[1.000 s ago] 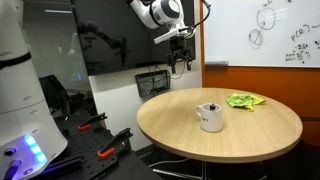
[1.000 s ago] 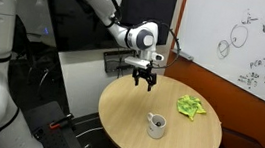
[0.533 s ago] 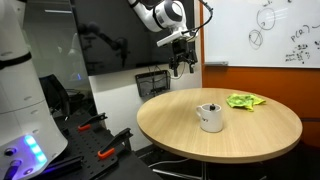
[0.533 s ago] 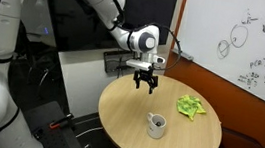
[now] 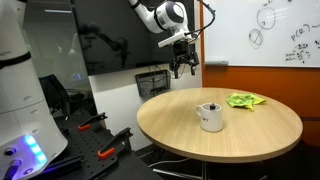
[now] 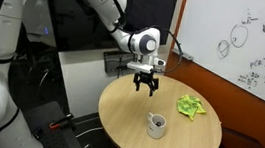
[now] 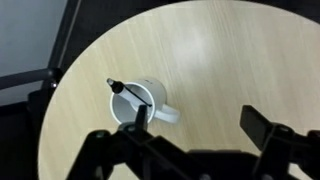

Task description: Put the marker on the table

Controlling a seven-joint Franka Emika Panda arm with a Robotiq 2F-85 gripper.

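Since a second ago my hand [image 5: 184, 67] has eased slightly lower and nearer the counter [image 5: 255, 130]; nothing else has moved. Its fingers are spread and hold nothing. The marker [image 7: 127, 95] leans inside the mug [image 7: 152, 104], one end poking above the rim, well apart from the hand. To do this well I'd centre the hand over the mug, set the jaws across the marker's free end, come down without nudging the rim, pinch, lift straight out, then lay it on bare wood clear of the cloth [image 5: 245, 100]. I count one marker, one mug, one cloth and one counter.
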